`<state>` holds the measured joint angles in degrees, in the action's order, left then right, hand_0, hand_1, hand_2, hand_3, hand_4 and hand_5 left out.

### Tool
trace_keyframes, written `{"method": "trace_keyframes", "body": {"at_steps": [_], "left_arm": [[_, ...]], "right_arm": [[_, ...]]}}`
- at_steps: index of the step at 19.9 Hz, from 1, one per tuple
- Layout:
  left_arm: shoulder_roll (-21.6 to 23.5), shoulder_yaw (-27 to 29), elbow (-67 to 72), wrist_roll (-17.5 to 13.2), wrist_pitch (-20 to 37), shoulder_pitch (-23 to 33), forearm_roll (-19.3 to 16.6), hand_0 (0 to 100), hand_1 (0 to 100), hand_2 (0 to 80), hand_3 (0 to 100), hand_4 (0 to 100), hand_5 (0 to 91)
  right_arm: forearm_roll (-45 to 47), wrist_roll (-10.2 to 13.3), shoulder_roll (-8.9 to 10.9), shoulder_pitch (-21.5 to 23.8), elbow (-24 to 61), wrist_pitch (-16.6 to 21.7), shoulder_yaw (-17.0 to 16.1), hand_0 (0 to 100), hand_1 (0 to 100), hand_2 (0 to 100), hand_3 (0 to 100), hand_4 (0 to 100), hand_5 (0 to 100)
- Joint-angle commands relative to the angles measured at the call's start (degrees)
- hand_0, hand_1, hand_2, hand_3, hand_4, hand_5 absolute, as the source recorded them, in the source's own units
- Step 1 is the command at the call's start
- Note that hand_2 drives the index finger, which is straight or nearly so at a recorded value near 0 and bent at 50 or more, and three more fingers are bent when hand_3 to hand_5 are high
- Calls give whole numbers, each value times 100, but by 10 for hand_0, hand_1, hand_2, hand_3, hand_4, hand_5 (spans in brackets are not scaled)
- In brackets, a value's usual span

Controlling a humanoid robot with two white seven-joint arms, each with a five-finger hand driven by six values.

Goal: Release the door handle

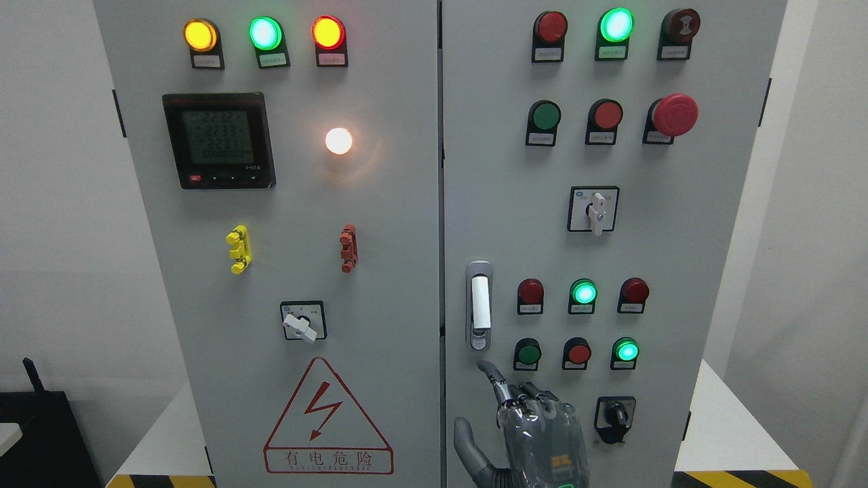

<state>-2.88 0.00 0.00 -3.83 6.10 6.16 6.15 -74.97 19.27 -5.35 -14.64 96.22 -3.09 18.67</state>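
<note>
The door handle (479, 305), a white lever in a silver housing with a lock at its foot, sits flush at the left edge of the cabinet's right door (678, 271). My right hand (525, 423) rises from the bottom edge just below the handle, apart from it and holding nothing. Its index finger (493, 378) points up toward the lock, the thumb (468, 444) sticks out to the left, and the other fingers are loosely bent. Both doors look closed along the centre seam. No left arm shows.
The right door carries red and green push buttons, lit green lamps, a red mushroom stop button (675, 114) and two rotary switches (595, 210). The left door (285, 271) has a meter display (219, 140), lamps, a rotary switch and a warning triangle (327, 420).
</note>
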Motion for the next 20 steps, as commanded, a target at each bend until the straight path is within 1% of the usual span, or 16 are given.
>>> {"method": "trace_keyframes", "body": {"at_steps": [1, 2, 3, 5, 6, 8, 11, 12, 14, 15, 17, 18, 20], "left_arm": [[-2, -79, 114, -4, -4, -1, 0, 120, 389, 0, 0, 0, 0], [7, -79, 114, -4, -4, -1, 0, 120, 389, 0, 0, 0, 0], [-2, -79, 114, -4, -4, -1, 0, 120, 389, 0, 0, 0, 0], [-2, -79, 114, -4, -4, -1, 0, 120, 389, 0, 0, 0, 0], [-2, -79, 114, -4, -4, -1, 0, 120, 389, 0, 0, 0, 0], [-2, -79, 114, -4, -4, -1, 0, 120, 389, 0, 0, 0, 0], [-2, -79, 114, -4, -4, -1, 0, 120, 389, 0, 0, 0, 0], [-2, -79, 114, -4, -4, -1, 0, 120, 389, 0, 0, 0, 0], [-2, -79, 114, -4, -4, -1, 0, 120, 389, 0, 0, 0, 0], [-2, -79, 114, -4, -4, -1, 0, 120, 389, 0, 0, 0, 0], [-2, -79, 114, -4, -4, -1, 0, 120, 389, 0, 0, 0, 0], [-2, -79, 114, -4, -4, -1, 0, 120, 389, 0, 0, 0, 0], [-2, -79, 114, -4, -4, -1, 0, 120, 389, 0, 0, 0, 0]], "right_arm": [[0, 103, 25, 84, 116, 169, -214, 499, 210, 517, 572, 401, 344], [0, 104, 16, 75, 151, 169, -214, 495, 172, 574, 617, 448, 395], [0, 104, 16, 49, 169, 169, -214, 492, 158, 583, 631, 453, 407], [0, 69, -1, 22, 230, 169, -214, 479, 73, 662, 709, 518, 487], [0, 60, -19, 5, 239, 169, -214, 473, 61, 672, 720, 528, 495], [0, 25, -19, -39, 309, 143, -214, 448, 5, 708, 771, 560, 519], [0, 7, -28, -153, 318, 116, -214, 421, 0, 733, 801, 588, 551], [0, -37, -28, -188, 327, 107, -214, 420, 0, 735, 803, 591, 554], [0, -160, -28, -268, 336, 81, -223, 367, 0, 768, 851, 644, 618], [0, -178, -28, -338, 345, 37, -223, 352, 0, 781, 860, 658, 638], [0, -195, -28, -487, 327, -42, -223, 296, 41, 841, 920, 726, 737], [0, -195, -28, -566, 310, -77, -214, 282, 55, 859, 934, 743, 759], [0, -195, -28, -654, 292, -112, -214, 255, 92, 889, 963, 784, 849]]}}
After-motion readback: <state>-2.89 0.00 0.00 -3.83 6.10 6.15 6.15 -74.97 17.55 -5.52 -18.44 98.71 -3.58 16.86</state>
